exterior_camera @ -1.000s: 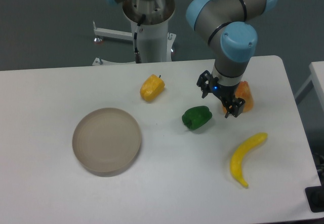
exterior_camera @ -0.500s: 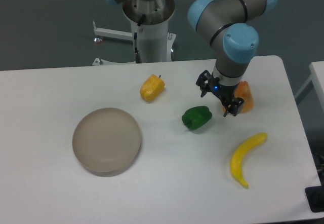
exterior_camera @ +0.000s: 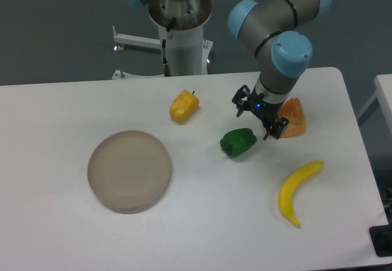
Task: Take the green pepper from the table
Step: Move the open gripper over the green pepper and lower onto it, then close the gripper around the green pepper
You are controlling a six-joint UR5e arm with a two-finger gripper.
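Observation:
The green pepper (exterior_camera: 238, 142), small, glossy and dark green, lies on the white table (exterior_camera: 202, 222) right of centre. My gripper (exterior_camera: 255, 115) hangs open and empty just above and to the right of the pepper, its two dark fingers apart. It does not touch the pepper.
A yellow pepper (exterior_camera: 184, 106) lies to the upper left of the green one. An orange piece of fruit (exterior_camera: 293, 118) sits right of the gripper. A yellow banana (exterior_camera: 295, 190) lies at the lower right. A round beige plate (exterior_camera: 128, 170) stands at the left.
My gripper has shifted left, off the orange fruit and closer to the green pepper. The objects have not moved.

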